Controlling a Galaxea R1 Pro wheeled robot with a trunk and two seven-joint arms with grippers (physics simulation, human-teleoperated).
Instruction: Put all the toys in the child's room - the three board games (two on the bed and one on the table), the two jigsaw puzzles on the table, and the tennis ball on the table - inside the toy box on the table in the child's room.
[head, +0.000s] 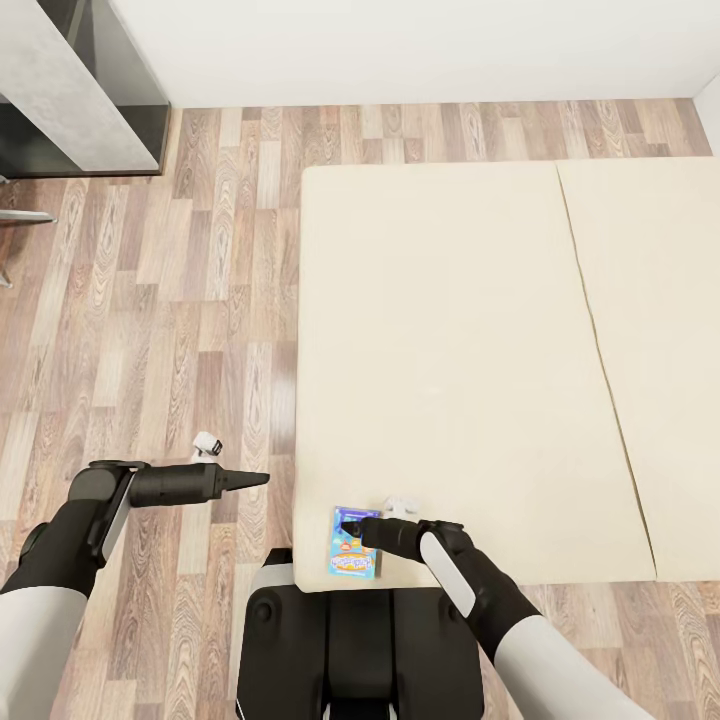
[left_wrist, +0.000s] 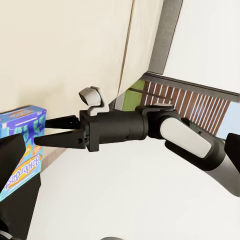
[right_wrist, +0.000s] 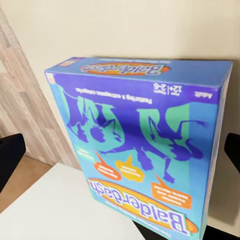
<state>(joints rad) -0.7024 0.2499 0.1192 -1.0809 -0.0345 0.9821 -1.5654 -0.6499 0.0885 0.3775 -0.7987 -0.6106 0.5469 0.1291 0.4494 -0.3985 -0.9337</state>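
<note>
A small, mostly blue board game (head: 354, 562) lies flat on the near left corner of the bed (head: 450, 350). My right gripper (head: 347, 522) hovers over the box's far end, pointing left. In the right wrist view the board game (right_wrist: 145, 150) sits between the two fingertips, which stand wide apart at either side, so the gripper is open around it. From the left wrist view the right gripper (left_wrist: 42, 131) shows its two fingers parted at the edge of the board game (left_wrist: 20, 150). My left gripper (head: 262, 480) is open over the wood floor left of the bed, holding nothing.
The beige two-part mattress runs away to the right and back. Wood-plank floor lies left of and behind it. A dark grey unit with a pale slanted panel (head: 80, 90) stands at the far left by the white wall. My own base (head: 360, 640) touches the bed's near edge.
</note>
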